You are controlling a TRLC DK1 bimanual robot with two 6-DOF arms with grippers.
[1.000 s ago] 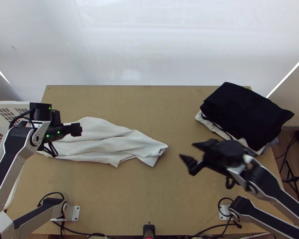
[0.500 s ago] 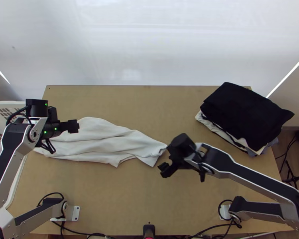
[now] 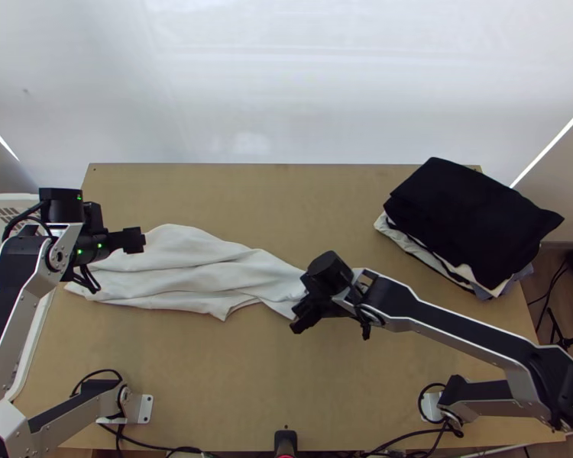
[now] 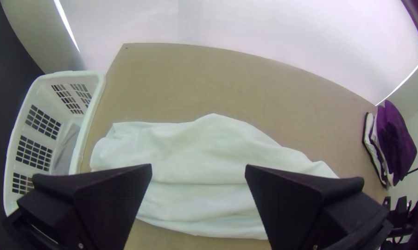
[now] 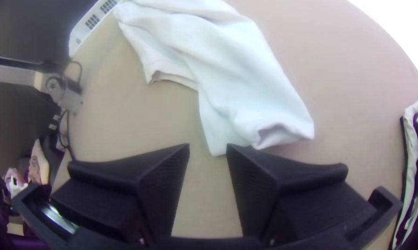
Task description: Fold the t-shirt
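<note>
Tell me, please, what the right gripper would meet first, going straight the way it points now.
The right gripper would probably meet the white t-shirt first, at its end; the gripper's height is unclear.

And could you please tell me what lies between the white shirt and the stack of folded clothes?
The stretch between the white shirt and the stack of folded clothes is bare table, as the right wrist view shows.
</note>
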